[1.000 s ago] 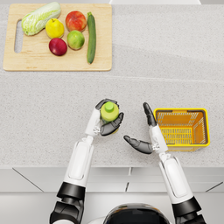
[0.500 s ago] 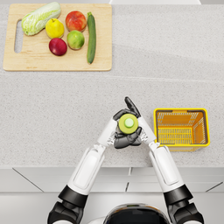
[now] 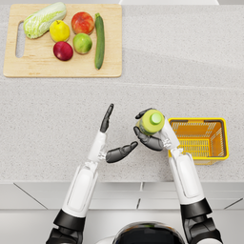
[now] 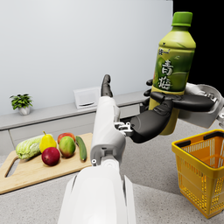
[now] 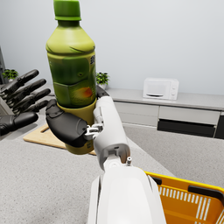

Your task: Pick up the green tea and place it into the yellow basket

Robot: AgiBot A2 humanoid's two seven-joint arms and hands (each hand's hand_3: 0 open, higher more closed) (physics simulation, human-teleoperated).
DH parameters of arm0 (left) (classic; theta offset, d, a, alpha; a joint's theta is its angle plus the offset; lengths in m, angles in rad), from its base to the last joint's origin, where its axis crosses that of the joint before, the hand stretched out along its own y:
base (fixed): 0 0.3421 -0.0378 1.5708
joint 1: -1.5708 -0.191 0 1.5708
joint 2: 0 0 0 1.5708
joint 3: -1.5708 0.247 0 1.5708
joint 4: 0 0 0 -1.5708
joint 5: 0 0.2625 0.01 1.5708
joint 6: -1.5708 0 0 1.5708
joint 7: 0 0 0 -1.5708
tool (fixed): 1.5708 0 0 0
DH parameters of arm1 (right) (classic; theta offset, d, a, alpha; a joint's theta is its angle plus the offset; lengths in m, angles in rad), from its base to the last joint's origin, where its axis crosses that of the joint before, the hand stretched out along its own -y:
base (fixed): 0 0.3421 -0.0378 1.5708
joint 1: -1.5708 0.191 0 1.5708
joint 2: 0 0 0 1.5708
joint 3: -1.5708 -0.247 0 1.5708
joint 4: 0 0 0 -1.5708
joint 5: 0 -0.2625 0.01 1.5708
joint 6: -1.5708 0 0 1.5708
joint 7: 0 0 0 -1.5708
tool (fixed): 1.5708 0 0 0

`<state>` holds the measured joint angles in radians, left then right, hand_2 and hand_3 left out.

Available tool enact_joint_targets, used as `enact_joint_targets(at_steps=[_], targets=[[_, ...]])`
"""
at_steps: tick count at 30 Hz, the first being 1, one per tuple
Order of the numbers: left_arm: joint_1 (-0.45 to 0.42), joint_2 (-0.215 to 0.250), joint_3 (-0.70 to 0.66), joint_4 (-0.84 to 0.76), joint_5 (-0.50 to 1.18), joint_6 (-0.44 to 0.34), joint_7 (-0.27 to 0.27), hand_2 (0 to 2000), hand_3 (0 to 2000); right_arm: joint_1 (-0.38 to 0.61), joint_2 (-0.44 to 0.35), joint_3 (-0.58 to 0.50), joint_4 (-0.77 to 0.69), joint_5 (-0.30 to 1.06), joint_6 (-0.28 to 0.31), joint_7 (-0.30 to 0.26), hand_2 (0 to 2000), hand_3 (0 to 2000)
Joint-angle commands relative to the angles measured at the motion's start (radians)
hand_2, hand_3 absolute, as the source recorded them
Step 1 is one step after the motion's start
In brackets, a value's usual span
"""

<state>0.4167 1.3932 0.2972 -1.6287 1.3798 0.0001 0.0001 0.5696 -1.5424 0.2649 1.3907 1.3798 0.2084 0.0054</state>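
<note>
Green tea stands upright, lifted off the worktop, wrapped low on its body by the fingers of the right robot hand. It sits just beside the yellow basket, on the side toward the robot's left, not over the basket. The left robot hand is near the bottle, apart from it, holding nothing, fingers spread. Well away from the basket, across the worktop, a cutting board carries a cabbage, a cucumber and round fruits
</note>
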Motion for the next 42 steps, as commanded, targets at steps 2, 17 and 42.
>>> enact_joint_targets(at_steps=[2,17,42], targets=[[-0.027,-0.004,-0.201,-0.011,0.000,0.000,0.000,0,0,0.015,-0.003,-0.231,0.055,0.000,0.005,0.002,2000,2000],[0.036,0.013,-0.353,0.051,-0.001,0.000,0.000,0,0,-0.114,-0.012,-0.559,-0.001,-0.001,-0.131,-0.286,2000,2000],[0.176,0.025,-0.463,0.151,-0.002,0.000,0.000,0,0,-0.040,0.032,-0.482,0.169,-0.002,-0.208,-0.006,0,0]])
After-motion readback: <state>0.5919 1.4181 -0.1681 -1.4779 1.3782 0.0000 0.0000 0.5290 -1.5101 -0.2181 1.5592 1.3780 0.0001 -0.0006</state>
